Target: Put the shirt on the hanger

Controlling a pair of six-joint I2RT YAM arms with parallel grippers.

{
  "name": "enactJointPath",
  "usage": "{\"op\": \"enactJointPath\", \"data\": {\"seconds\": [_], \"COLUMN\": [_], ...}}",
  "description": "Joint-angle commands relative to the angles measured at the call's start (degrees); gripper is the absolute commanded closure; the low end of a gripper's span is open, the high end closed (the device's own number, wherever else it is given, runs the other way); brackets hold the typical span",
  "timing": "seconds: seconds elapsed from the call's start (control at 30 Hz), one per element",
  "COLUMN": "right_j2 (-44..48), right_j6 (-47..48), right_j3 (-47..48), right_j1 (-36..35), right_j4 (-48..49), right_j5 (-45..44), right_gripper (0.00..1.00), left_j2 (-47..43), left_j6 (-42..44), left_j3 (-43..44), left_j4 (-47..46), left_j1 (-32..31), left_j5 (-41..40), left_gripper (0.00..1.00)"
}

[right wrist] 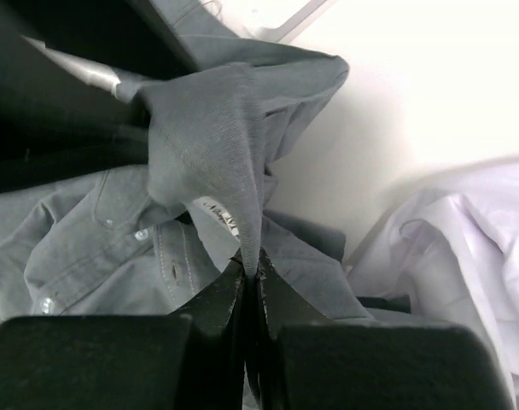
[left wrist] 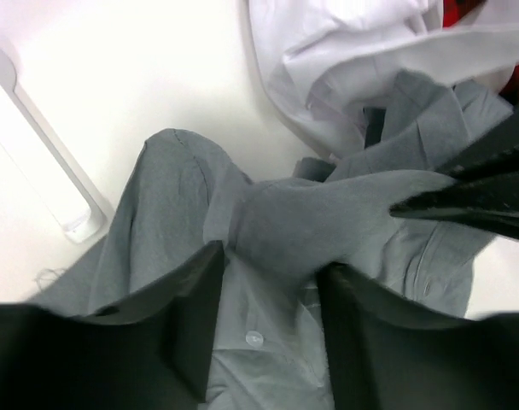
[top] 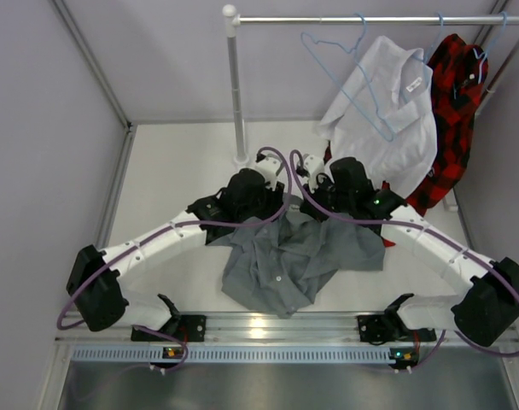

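The grey shirt [top: 289, 260] lies crumpled on the table between the two arms. My right gripper [right wrist: 251, 269] is shut on a raised fold of the shirt [right wrist: 217, 145], near the collar label. My left gripper [left wrist: 272, 260] is open, its jaws standing apart on either side of a ridge of the shirt [left wrist: 294, 222] with a button showing between them. In the top view both grippers, left [top: 276, 203] and right [top: 317, 203], meet over the shirt's far edge. The light-blue hanger [top: 349, 77] hangs bare on the rail at the back.
A white shirt [top: 387, 111] and a red-and-black plaid shirt [top: 451, 94] hang on the rail [top: 370, 19] at the back right, the white one reaching down to the table [left wrist: 328, 77]. The rail's post [top: 236, 85] stands just behind the grippers.
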State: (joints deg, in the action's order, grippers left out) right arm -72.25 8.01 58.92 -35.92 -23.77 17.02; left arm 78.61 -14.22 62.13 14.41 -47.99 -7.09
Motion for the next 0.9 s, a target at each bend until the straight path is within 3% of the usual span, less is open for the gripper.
{"op": "enactJointPath", "data": {"seconds": [0.0, 0.13, 0.33, 0.5, 0.6, 0.63, 0.67, 0.73, 0.87], "right_j2": [4.0, 5.7, 3.2, 1.0, 1.3, 1.7, 1.8, 2.3, 3.1], "right_j6": [-2.4, -3.8, -7.6, -9.5, -9.8, -9.9, -9.9, -9.9, -9.9], "right_j3": [0.2, 0.2, 3.6, 5.0, 5.0, 5.0, 5.0, 5.0, 4.6], "right_j1": [0.9, 0.9, 0.9, 0.9, 0.9, 0.9, 0.9, 0.9, 0.9], "right_j4": [4.3, 3.5, -0.3, -1.5, -1.4, -1.4, -1.4, -1.4, -1.4], "right_j5": [-2.8, -4.9, -10.9, -8.5, -7.6, -7.1, -6.9, -6.6, -5.5], "right_gripper": [1.00, 1.00, 1.00, 1.00, 1.00, 1.00, 1.00, 1.00, 1.00], "left_j2": [-2.3, -2.5, -3.5, -5.7, -4.2, -2.9, -2.5, -0.9, 0.9], "left_j6": [-0.5, -1.7, -4.7, -6.6, -7.2, -7.6, -7.7, -7.8, -7.8], "left_j3": [-1.1, -2.0, -5.7, -10.6, -11.2, -11.2, -10.9, -10.5, -9.2], "left_j4": [-3.9, -4.0, -4.7, -9.7, -9.8, -9.9, -10.1, -10.9, -11.6], "left_j1": [-0.1, -0.1, -2.6, -4.9, -4.9, -4.9, -4.9, -4.9, -4.9], "left_j5": [-3.7, -3.6, -6.4, -7.8, -8.1, -8.1, -8.0, -8.6, -10.4], "left_gripper": [0.44, 0.26, 0.23, 0.21, 0.34, 0.45, 0.49, 0.55, 0.56]}}
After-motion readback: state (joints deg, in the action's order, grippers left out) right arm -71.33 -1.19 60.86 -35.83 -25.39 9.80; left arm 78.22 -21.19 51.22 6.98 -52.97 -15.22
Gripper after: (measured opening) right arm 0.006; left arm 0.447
